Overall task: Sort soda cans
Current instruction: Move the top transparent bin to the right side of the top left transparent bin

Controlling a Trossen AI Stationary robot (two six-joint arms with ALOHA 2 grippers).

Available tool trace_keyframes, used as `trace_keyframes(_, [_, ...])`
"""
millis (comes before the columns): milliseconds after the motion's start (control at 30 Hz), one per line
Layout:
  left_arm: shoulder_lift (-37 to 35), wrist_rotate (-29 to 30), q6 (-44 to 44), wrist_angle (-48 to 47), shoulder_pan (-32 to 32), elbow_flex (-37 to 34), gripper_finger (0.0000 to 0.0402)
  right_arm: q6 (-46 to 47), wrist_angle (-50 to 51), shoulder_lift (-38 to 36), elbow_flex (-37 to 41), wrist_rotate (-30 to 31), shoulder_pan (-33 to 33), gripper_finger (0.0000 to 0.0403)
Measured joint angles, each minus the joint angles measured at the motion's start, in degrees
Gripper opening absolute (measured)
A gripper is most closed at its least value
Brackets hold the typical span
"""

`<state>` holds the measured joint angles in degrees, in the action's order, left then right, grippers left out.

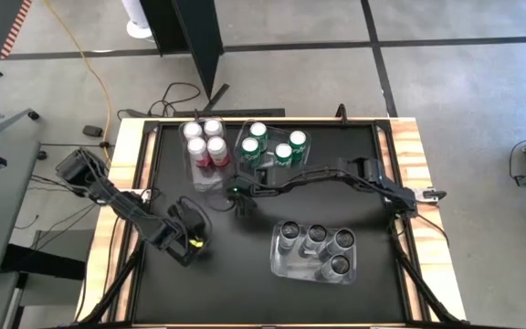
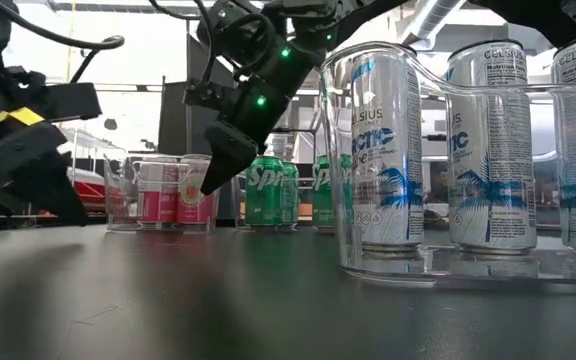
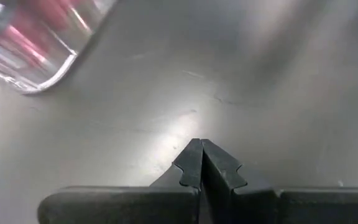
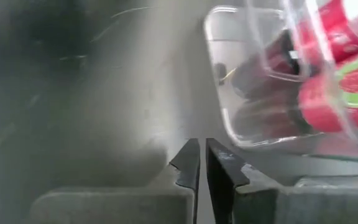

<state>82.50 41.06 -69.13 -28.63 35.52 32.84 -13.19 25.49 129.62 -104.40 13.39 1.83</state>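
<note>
Black-topped table (image 1: 245, 274) with wooden side rails. Three clear bins rest on it: one with red-pink cans (image 1: 205, 142) just beyond the right gripper (image 1: 241, 203), one with green cans (image 1: 273, 146) beside that, one with silver cans (image 1: 318, 247) nearer, to its side.

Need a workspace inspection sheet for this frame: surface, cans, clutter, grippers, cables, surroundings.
Surface: black table top with wooden edges, bare between the bins.
Job's things: four red cans in the left bin, four green cans in the middle bin, four silver cans in the near bin.
Clutter: nothing seen.
Grippers: left gripper shut, empty, at the table's left. Right gripper nearly shut, empty, near the red cans' bin.
Cables: yellow cable and black cables on the floor.
Surroundings: tiled floor, no person seen.
</note>
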Motion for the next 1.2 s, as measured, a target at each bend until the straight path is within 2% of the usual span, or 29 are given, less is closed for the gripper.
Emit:
trace_keyframes(300, [0.00,5.43,-0.53,-1.59,-5.01,-0.89,0.0000,-1.47,1.69,-2.95,-0.13,2.34,-2.56,0.0037])
trace_keyframes(667, [0.00,7.36,4.80,8.49,-9.62,-6.84,0.0000,-1.71,7.61,-10.49,-0.09,3.78,-2.60,0.0011])
trace_keyframes(800, [0.00,8.33,5.06,8.68,-11.52,-8.07,0.0000,-2.21,9.68,-13.24,-0.07,4.80,-2.62,0.0010])
trace_keyframes(900, [0.00,9.44,6.87,9.57,-12.99,-8.52,0.0000,-2.19,12.02,-15.24,-0.07,5.88,-2.51,0.0010])
trace_keyframes(1067, [0.00,9.88,9.89,10.42,-16.21,-9.07,0.0000,-0.46,19.27,-18.77,-0.07,12.44,-2.19,0.0010])
trace_keyframes(1200, [0.00,9.77,12.50,12.96,-18.42,-10.45,0.0000,4.21,25.98,-21.29,-0.07,13.20,-1.20,0.0009])
